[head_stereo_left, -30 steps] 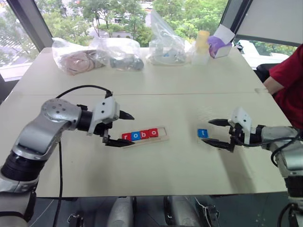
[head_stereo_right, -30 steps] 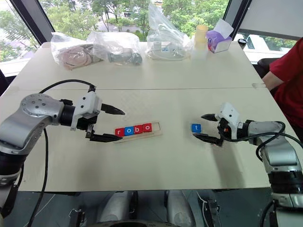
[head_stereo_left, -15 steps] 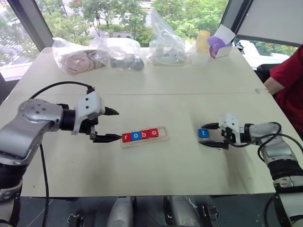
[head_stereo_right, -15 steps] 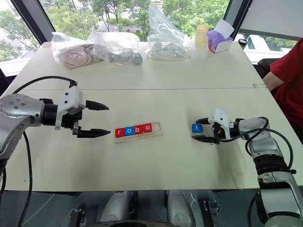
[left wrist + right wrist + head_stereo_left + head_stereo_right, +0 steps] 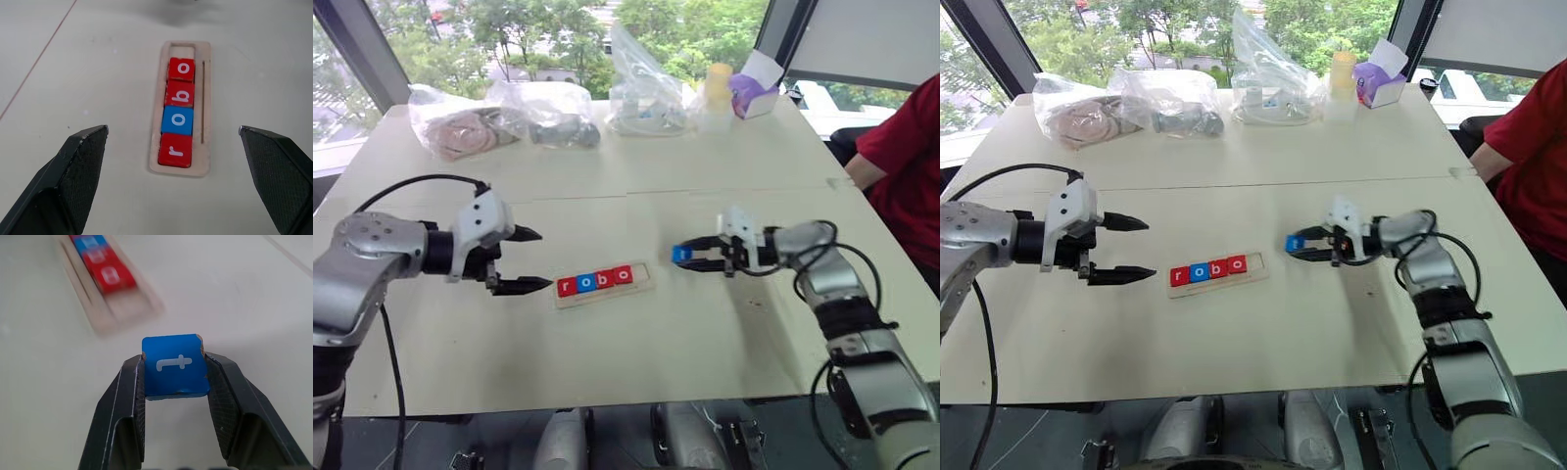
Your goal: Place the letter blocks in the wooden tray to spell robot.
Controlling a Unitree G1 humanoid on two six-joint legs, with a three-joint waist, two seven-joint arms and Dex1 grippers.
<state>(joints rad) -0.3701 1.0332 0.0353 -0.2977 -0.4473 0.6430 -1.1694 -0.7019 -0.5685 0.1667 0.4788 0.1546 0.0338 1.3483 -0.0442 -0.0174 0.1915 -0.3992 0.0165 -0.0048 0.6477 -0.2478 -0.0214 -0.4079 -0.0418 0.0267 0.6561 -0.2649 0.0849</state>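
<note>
blue t block (image 5: 173,365), white lowercase letter.

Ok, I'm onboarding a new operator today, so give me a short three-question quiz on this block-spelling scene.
1. True or false: the right gripper is shut on the blue t block.
2. How many letter blocks lie in the wooden tray? A) three B) four C) five
3. Fill in: the tray's one free slot is at the end nearer the ___ gripper.

Key: 1 true. 2 B; they read r, o, b, o. 3 right; the left gripper hangs open at the tray's other end.
</note>
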